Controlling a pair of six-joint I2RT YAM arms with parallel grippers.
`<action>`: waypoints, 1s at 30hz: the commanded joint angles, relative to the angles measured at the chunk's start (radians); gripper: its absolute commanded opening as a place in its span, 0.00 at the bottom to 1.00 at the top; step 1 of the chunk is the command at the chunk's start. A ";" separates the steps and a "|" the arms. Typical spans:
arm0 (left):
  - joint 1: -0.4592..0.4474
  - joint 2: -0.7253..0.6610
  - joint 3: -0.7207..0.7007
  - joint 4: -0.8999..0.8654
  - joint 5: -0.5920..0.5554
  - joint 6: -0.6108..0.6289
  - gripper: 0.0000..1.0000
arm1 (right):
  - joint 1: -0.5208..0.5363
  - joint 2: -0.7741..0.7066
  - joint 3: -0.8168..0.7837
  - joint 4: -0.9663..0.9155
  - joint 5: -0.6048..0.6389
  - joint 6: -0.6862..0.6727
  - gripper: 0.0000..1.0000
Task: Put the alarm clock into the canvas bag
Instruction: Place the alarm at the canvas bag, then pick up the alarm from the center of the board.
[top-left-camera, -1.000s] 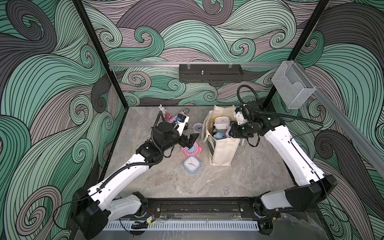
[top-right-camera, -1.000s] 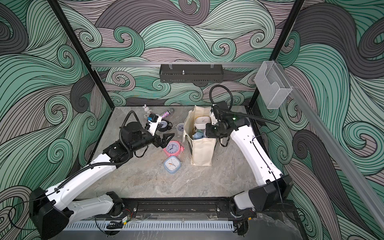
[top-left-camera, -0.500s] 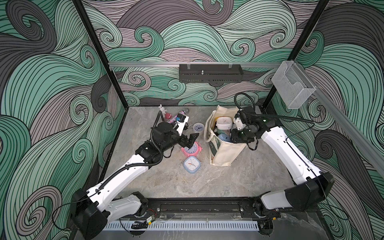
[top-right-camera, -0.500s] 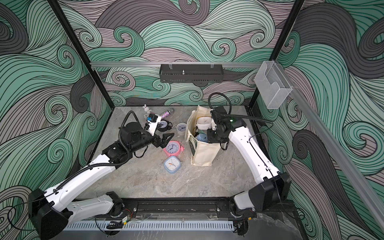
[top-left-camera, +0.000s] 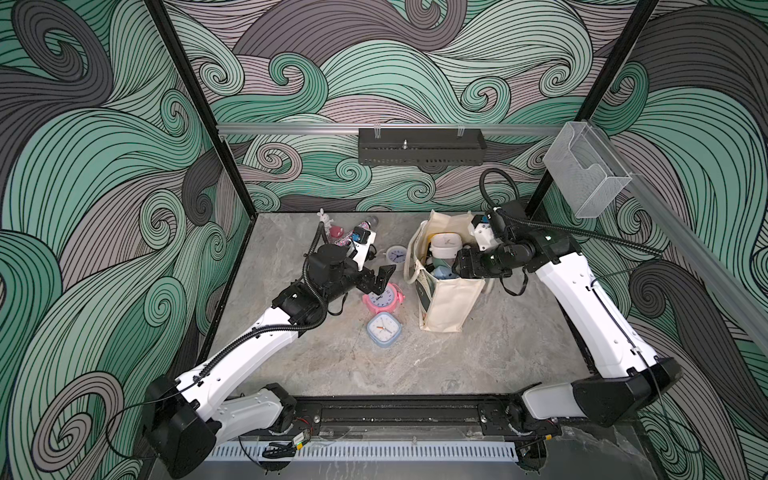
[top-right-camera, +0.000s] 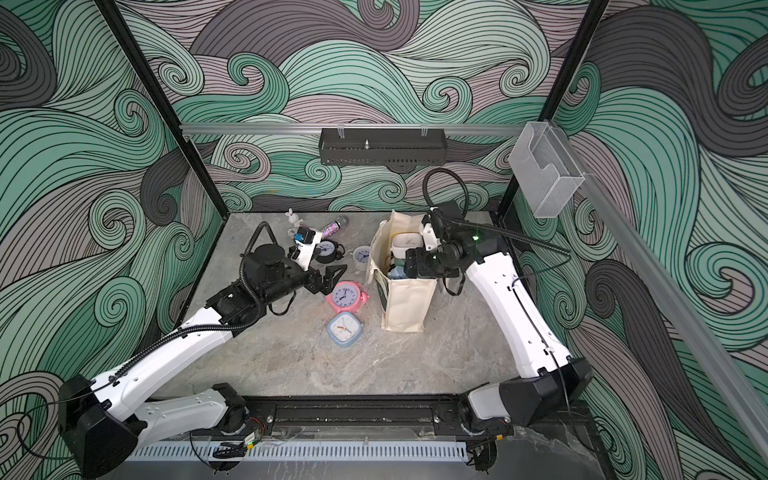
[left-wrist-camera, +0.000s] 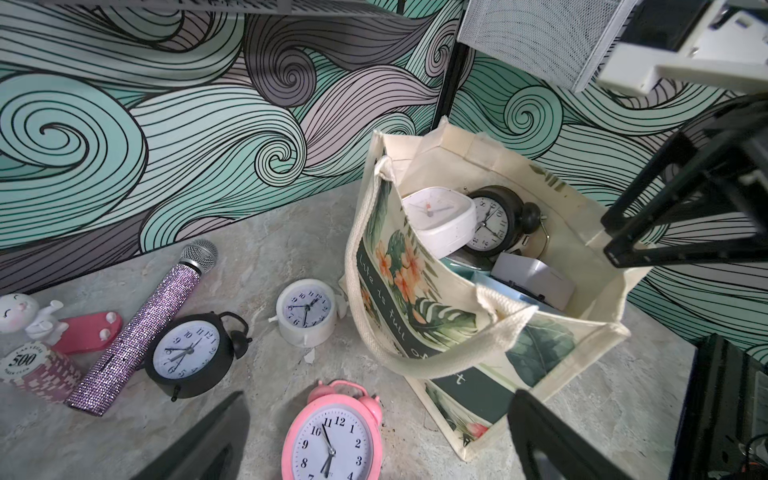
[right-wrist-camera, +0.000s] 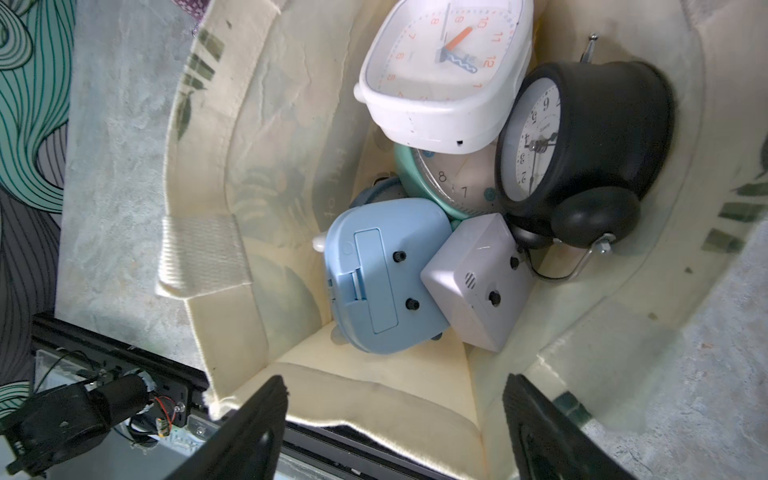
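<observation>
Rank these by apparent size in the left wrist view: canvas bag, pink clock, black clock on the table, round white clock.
1. canvas bag
2. pink clock, nearest the camera and cropped, so its rank is unsure
3. black clock on the table
4. round white clock

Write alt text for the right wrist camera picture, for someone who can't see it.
Inside the open canvas bag lie piled alarm clocks: a white square clock, a black twin-bell clock, a mint round clock, a blue clock face down, a pale grey box clock. The right gripper hangs open and empty above them.
</observation>
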 joint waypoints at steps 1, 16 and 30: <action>-0.013 0.037 0.063 -0.083 -0.028 -0.022 0.99 | 0.002 -0.013 0.040 -0.010 -0.025 -0.009 0.89; -0.016 0.065 0.053 -0.616 0.244 0.030 0.99 | 0.058 -0.187 -0.032 0.067 -0.108 0.037 1.00; -0.098 0.411 0.107 -0.687 0.160 0.113 0.99 | 0.063 -0.466 -0.314 0.085 -0.247 0.079 1.00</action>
